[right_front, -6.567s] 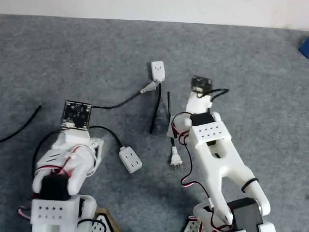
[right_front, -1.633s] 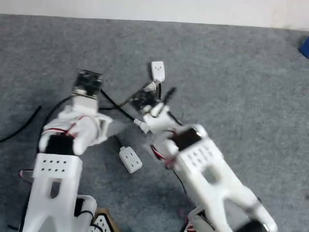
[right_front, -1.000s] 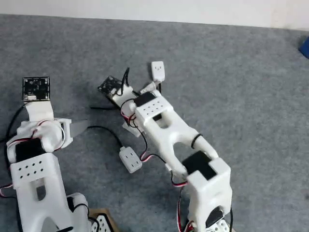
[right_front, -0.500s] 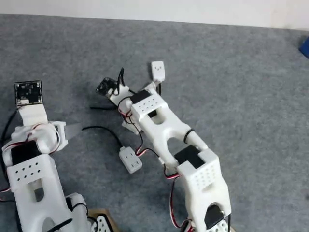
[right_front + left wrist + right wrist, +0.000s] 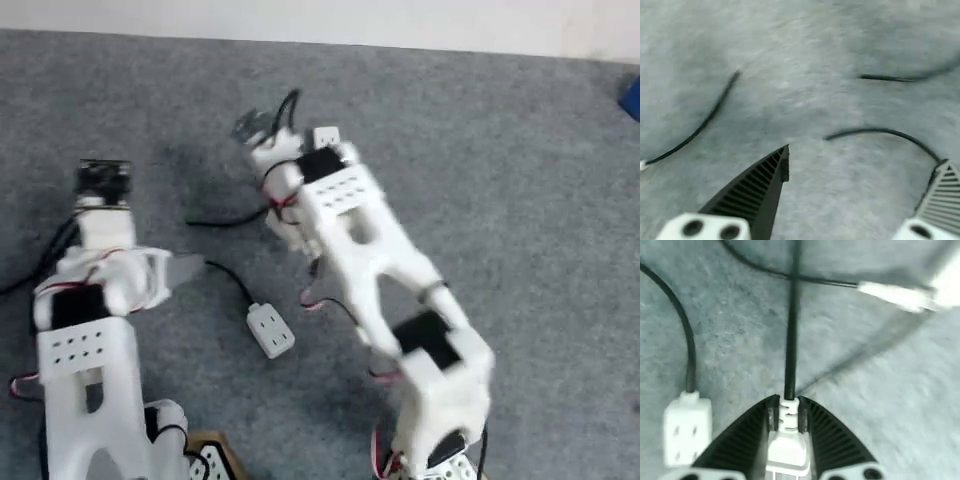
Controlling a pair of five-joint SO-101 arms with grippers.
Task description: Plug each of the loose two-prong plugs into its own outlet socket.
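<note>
The right hand [image 5: 787, 400] is clamped on a white two-prong plug [image 5: 785, 447], pinching it at the ribbed collar where its black cord [image 5: 791, 330] leaves. The plug's long axis runs in line with the hand, and the cord leads out past the fingertips. The prongs therefore point back toward the wrist, and their bases just show at the bottom edge of the right wrist view. The near socket [image 5: 270, 330] is a white block lying flat on the grey counter [image 5: 520, 200] with its slotted face up. In the right wrist view it sits just beside that hand, off to one side of the plug rather than ahead of it. The coming move likely turns on swinging the plug round until its prongs face those slots. The left hand [image 5: 865, 157] hangs spread wide and empty near the same socket, on its other side, and looks well placed to steady it. Beyond the near socket, away from the arm bases, the far socket [image 5: 325, 135] peeps out beside the right arm, with a second plug [image 5: 895, 294] close to it.
</note>
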